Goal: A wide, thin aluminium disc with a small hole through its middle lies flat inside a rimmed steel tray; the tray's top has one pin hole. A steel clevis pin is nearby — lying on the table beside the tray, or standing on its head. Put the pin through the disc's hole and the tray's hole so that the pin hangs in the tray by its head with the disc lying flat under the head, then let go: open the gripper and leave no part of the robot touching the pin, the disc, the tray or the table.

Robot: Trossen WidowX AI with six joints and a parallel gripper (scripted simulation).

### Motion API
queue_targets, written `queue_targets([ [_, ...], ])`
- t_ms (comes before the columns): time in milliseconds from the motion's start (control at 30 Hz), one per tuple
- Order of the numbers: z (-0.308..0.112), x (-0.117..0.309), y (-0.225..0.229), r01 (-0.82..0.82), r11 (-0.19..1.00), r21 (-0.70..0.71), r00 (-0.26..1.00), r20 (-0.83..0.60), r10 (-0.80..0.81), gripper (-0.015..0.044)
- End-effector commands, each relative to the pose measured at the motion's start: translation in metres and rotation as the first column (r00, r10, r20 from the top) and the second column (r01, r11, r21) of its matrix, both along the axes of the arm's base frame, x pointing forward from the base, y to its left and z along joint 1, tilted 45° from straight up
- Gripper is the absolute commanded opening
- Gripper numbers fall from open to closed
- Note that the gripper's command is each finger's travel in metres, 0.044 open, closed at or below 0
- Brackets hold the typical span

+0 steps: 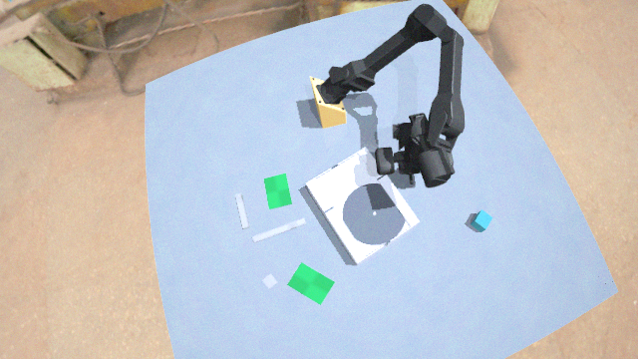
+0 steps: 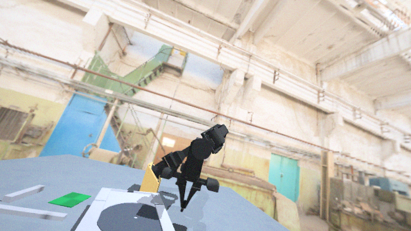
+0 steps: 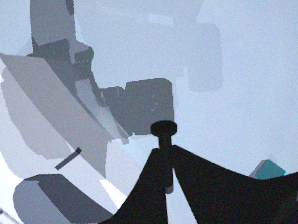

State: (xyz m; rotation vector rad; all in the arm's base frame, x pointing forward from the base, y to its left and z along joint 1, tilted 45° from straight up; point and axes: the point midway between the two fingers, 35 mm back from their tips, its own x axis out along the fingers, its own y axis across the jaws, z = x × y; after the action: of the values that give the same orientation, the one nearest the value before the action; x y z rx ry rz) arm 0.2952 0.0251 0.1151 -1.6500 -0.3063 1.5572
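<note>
Pincer (image 1: 383,179) (image 2: 183,208) (image 3: 164,152) shut on pin, pts down, arm bent.

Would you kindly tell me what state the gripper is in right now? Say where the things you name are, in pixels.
Gripper (image 1: 383,178) (image 2: 183,209) (image 3: 164,152): shut on the clevis pin (image 3: 164,128), gripping its shank with the head clear of the fingertips.
</note>
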Motion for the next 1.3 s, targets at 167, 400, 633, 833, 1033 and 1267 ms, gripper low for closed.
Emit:
queue_targets([
  [167, -0.009, 0.003, 0.009, -0.003, 1.000, 0.003, 1.000, 0.002, 0.003, 0.0000],
  [400, -0.017, 0.005, 0.016, -0.003, 1.000, 0.004, 1.000, 0.002, 0.003, 0.0000],
  [633, -0.025, 0.007, 0.024, -0.003, 1.000, 0.005, 1.000, 0.002, 0.003, 0.0000],
  [833, -0.032, 0.009, 0.031, -0.003, 1.000, 0.005, 1.000, 0.003, 0.003, 0.0000],
  [1033, -0.039, 0.011, 0.038, -0.003, 1.000, 0.006, 1.000, 0.003, 0.003, 0.0000],
  [1267, -0.047, 0.013, 0.046, -0.003, 1.000, 0.006, 1.000, 0.003, 0.003, 0.0000],
])
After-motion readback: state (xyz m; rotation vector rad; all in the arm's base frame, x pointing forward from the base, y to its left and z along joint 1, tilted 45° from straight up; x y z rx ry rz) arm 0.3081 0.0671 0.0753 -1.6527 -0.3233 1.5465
